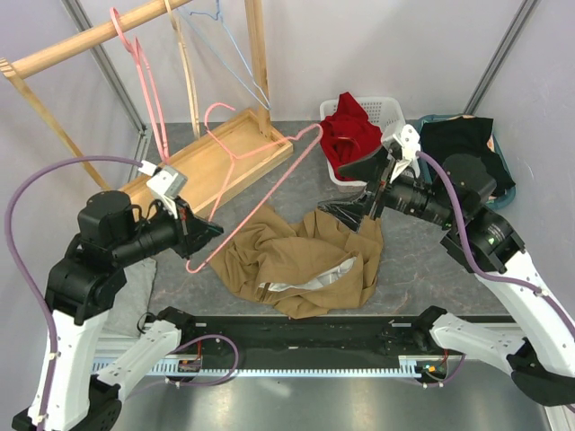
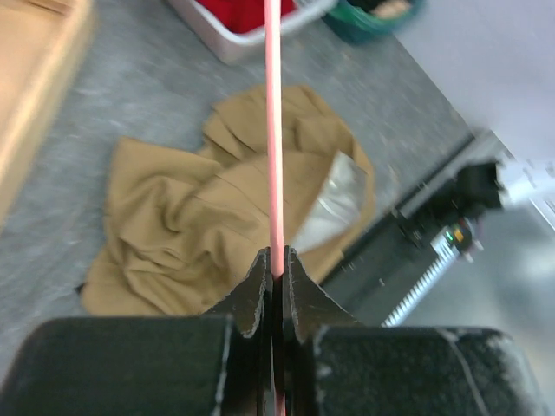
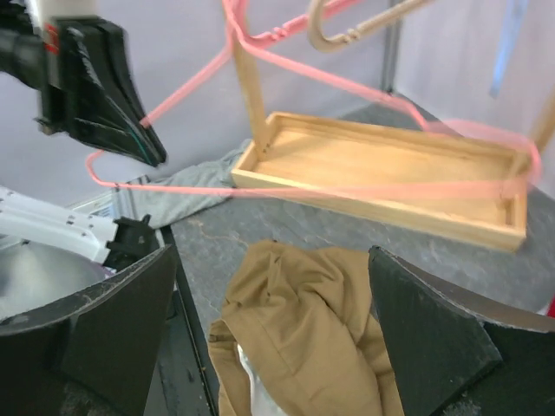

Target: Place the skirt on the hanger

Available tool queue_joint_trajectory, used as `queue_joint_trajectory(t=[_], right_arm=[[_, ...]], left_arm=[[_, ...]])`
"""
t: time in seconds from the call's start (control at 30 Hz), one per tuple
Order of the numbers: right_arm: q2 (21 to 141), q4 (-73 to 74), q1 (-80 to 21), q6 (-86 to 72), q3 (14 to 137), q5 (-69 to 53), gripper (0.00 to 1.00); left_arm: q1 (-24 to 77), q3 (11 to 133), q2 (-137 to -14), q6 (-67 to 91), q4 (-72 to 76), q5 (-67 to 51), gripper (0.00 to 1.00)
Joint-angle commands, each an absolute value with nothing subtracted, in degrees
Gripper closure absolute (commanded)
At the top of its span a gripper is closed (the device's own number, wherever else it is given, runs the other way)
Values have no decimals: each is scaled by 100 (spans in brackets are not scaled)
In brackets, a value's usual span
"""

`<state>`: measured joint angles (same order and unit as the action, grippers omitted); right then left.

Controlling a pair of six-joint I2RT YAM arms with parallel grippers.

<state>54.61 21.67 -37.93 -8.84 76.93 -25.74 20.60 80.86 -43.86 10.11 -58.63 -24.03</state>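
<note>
A tan skirt (image 1: 301,260) with a pale lining lies crumpled on the grey table; it also shows in the left wrist view (image 2: 199,217) and the right wrist view (image 3: 303,329). My left gripper (image 1: 205,232) is shut on one shoulder of a pink wire hanger (image 1: 269,184), holding it above the table left of the skirt; the shoulder (image 2: 274,130) runs out from between the fingers. My right gripper (image 1: 352,208) is open and empty, high above the skirt's right edge. The hanger (image 3: 347,186) crosses the right wrist view.
A wooden rack with a tray base (image 1: 220,157) stands at the back left, with a pink, a wooden and a blue hanger on its rail. A white basket (image 1: 382,108) holds red cloth. A teal bin (image 1: 467,144) holds black cloth. Grey cloth lies by the left arm.
</note>
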Motion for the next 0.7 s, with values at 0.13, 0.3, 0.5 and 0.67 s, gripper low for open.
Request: queue_joint_trajectory(t=[0.13, 0.3, 0.5, 0.67], right_arm=[[6151, 2654, -3814, 386, 8867, -4526, 2], [6442, 2927, -3814, 817, 9044, -4789, 2], [7083, 3041, -3814, 931, 9325, -5466, 2], [7461, 3050, -3814, 1011, 9720, -5975, 4]], left_arm=[[2048, 7120, -4342, 554, -5116, -4912, 98], [2048, 6847, -4184, 466, -4835, -5544, 98], [2048, 6768, -4026, 378, -4693, -6028, 98], [2048, 6750, -3981, 352, -4658, -6012, 98]])
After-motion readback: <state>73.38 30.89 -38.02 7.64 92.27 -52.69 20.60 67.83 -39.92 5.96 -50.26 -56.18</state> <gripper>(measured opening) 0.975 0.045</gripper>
